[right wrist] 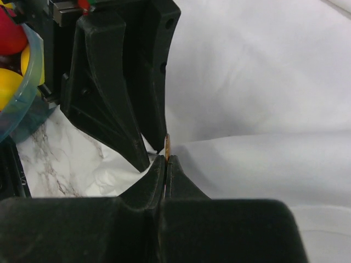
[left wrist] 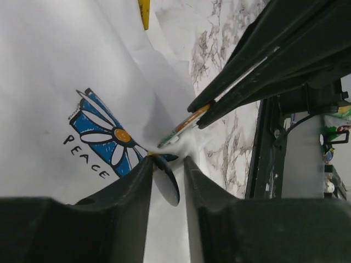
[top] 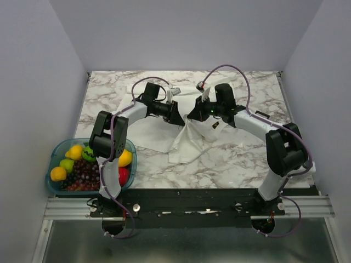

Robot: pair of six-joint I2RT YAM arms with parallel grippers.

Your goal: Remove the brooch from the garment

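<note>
The white garment lies crumpled at mid table; it also fills the left wrist view and the right wrist view. Its blue flower logo reads PEACE. My right gripper is shut on the brooch, seen edge-on as a thin orange-rimmed disc. In the left wrist view the right gripper pinches the brooch just above a raised peak of cloth. My left gripper stands narrowly open right beside it, with a dark oval disc leaning on one finger. Both grippers meet in the top view, left and right.
A clear blue bowl of fruit stands at the near left, beside the left arm's base; its rim shows in the right wrist view. Marble tabletop surrounds the garment. A small yellow strip lies on the cloth.
</note>
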